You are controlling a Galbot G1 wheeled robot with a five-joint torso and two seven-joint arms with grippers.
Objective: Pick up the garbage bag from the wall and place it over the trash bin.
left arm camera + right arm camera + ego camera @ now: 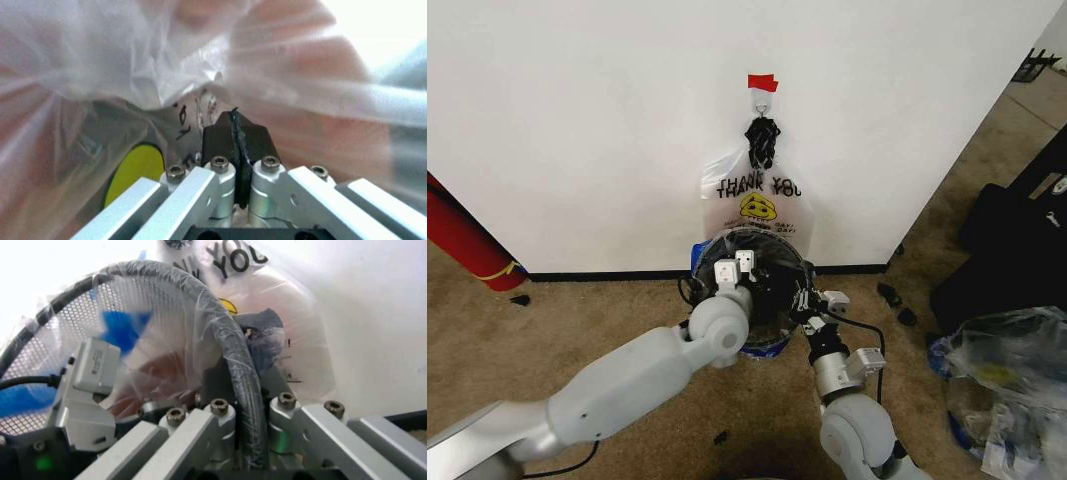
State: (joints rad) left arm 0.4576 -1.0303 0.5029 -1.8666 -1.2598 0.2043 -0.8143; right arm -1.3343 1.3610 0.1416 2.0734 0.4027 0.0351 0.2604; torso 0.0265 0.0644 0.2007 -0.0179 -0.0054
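The trash bin, round black mesh, stands on the carpet against the white wall. The garbage bag, thin film with blue strips, is draped in and over it. My left gripper is down inside the bin. In the left wrist view, the left gripper is shut on a fold of the garbage bag. My right gripper is at the right rim. The right wrist view shows the right gripper clamped over the film-wrapped rim, with a blue strip inside the mesh.
A second smiley "THANK YOU" bag hangs from the hook under red tape, right above the bin. A red cylinder leans at the left. A black case and a clear plastic bundle lie at the right.
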